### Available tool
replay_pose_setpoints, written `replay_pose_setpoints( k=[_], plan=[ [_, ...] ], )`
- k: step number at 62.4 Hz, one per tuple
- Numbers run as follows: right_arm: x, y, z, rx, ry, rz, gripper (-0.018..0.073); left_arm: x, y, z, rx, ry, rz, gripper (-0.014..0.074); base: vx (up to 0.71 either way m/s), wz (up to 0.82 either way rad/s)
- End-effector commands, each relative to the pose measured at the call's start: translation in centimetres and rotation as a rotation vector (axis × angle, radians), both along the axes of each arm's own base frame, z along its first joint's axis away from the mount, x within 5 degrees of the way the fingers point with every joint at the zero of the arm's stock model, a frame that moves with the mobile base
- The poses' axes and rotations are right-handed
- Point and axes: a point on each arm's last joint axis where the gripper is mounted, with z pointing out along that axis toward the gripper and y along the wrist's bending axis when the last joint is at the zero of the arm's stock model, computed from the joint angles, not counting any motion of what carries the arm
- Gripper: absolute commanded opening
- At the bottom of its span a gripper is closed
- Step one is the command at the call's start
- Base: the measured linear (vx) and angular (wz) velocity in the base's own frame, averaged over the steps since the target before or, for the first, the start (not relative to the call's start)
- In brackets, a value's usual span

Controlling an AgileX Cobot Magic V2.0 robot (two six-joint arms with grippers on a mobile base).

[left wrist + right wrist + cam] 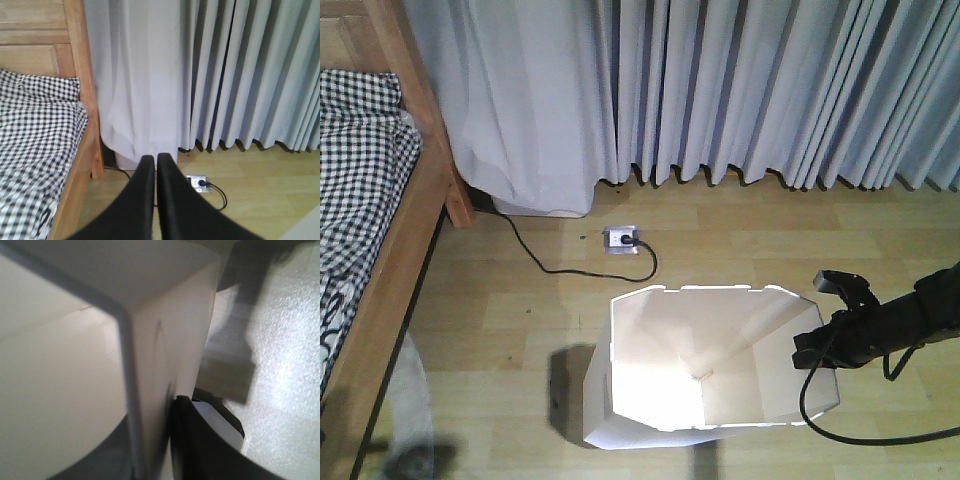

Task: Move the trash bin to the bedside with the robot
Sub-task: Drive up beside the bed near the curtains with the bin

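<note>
White trash bin (720, 340) pinched by right gripper (810, 348), wrist-view only; left gripper (155, 172) closed

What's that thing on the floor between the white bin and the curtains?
A small floor socket with a black cable plugged in lies on the wooden floor between the trash bin and the curtains. The front-facing view shows it best.

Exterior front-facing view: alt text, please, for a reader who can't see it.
A white, thin-walled plastic trash bin with an angular rim is held above pale wood flooring, its rim pinched by the robot's slim black right gripper. A light wooden bed with checked bedding lies at left, grey curtains behind.
</note>
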Motion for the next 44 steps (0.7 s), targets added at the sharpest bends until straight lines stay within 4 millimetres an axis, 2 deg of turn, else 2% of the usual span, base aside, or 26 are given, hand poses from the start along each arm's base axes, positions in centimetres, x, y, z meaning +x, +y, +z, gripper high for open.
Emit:
replay_pose_setpoints(
  k=[1, 44],
  plan=[
    [1.08, 1.34, 3.47, 0.218, -0.068, 0.010, -0.0005, 0.06, -0.03, 0.07, -0.008, -0.065, -0.004, -0.0006, 0.18, -0.04],
    [1.08, 1.33, 3.46, 0.216, -0.068, 0.010, -0.0005, 0.06, -0.03, 0.07, -0.008, -0.065, -0.004, -0.0006, 0.18, 0.01]
  ],
)
